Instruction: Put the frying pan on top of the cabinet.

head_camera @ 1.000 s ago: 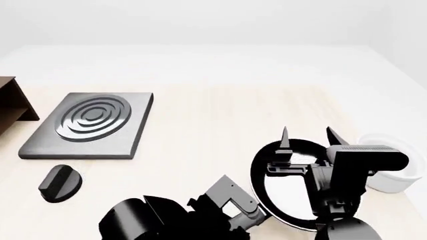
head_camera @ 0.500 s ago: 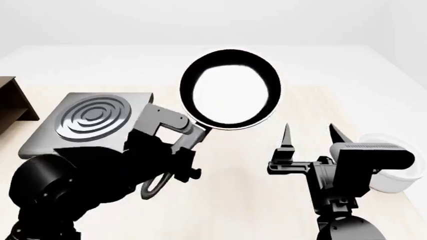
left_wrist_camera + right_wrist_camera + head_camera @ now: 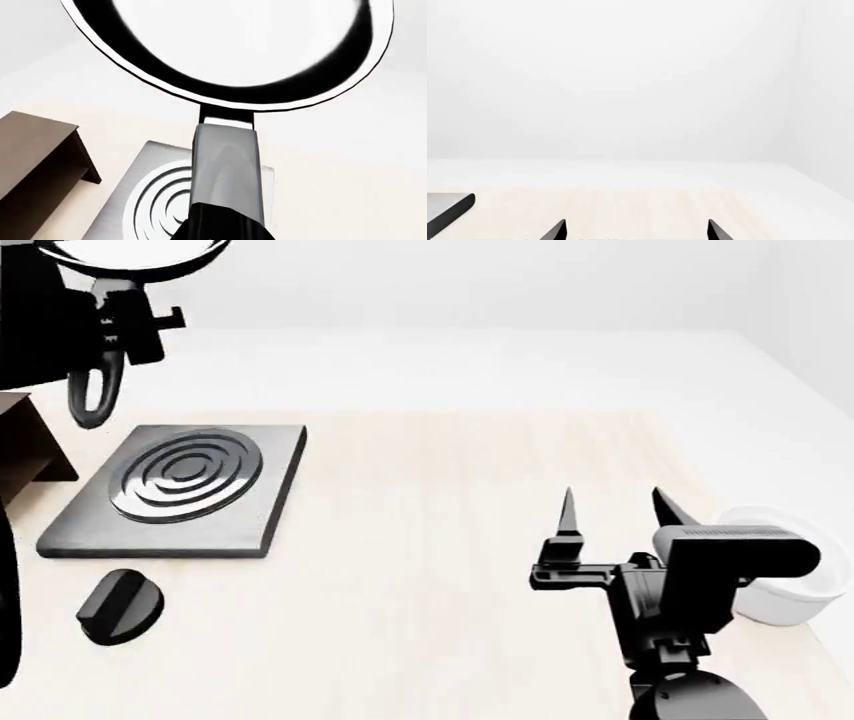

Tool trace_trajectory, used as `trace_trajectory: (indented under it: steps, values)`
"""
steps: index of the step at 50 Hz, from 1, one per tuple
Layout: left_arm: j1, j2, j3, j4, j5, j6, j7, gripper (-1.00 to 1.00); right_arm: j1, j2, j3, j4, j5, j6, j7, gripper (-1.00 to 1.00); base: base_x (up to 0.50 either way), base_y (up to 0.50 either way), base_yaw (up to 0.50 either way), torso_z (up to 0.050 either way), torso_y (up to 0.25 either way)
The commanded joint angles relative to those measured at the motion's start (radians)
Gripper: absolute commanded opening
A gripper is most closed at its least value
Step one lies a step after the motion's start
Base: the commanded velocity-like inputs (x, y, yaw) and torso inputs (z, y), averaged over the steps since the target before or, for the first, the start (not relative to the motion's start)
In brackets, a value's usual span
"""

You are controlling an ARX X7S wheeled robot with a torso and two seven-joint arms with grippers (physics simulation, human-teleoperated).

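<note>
The frying pan [image 3: 233, 50], black with a glossy inside, is held high in the air by its grey handle [image 3: 225, 165]. My left gripper [image 3: 223, 227] is shut on that handle. In the head view only the pan's rim [image 3: 134, 255] shows at the top left, with my left gripper [image 3: 118, 310] under it and the handle's holed end [image 3: 91, 390] hanging down. The dark brown cabinet [image 3: 37, 160] stands below and to the left of the pan, and its edge shows in the head view [image 3: 20, 440]. My right gripper [image 3: 614, 515] is open and empty over the table; its tips also show in the right wrist view [image 3: 637, 232].
A grey square stove plate [image 3: 180, 485] with concentric rings lies beside the cabinet, under the held pan [image 3: 153, 200]. A black knob [image 3: 120, 605] lies in front of it. A white bowl [image 3: 787, 580] stands at the right, close to my right arm.
My left arm has lifted the frying pan from the table near the right gripper, up and far to the left, to above the stove plate and cabinet. The right gripper has stayed put.
</note>
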Motion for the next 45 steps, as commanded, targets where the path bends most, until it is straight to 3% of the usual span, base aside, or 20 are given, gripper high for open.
trace_trajectory:
  steps: [1,6,19,27,35,45]
  values:
    - [-0.345,-0.032,0.028,-0.524,0.174,0.208,-0.036,-1.0,0.003,0.002,-0.013,0.006,0.001,-0.002,0.002,1.0,0.0,0.0,0.0,0.0,0.0]
    - [-0.368,-0.073,0.01,-0.635,0.193,0.281,-0.075,-1.0,0.002,0.003,-0.015,0.006,0.003,-0.002,0.004,1.0,0.0,0.0,0.0,0.0,0.002]
    - [-0.374,-0.189,-0.084,-0.698,0.191,0.342,-0.23,-1.0,0.014,0.007,-0.031,0.001,0.008,0.016,0.01,1.0,0.0,0.0,0.0,0.0,0.001]
    - [-0.239,-0.282,-0.243,-0.497,0.08,0.271,-0.349,-1.0,0.013,0.008,-0.038,-0.002,0.008,0.018,0.016,1.0,0.0,0.0,0.0,0.002,0.001]
    - [-0.119,-0.304,-0.381,-0.336,-0.013,0.24,-0.411,-1.0,0.0,0.009,-0.05,0.0,0.001,0.008,0.019,1.0,0.0,0.0,0.0,0.0,0.001]
    - [-0.112,-0.289,-0.362,-0.361,-0.006,0.299,-0.354,-1.0,-0.006,0.01,-0.06,0.019,-0.002,-0.007,0.019,1.0,0.0,0.0,0.0,0.0,0.001]
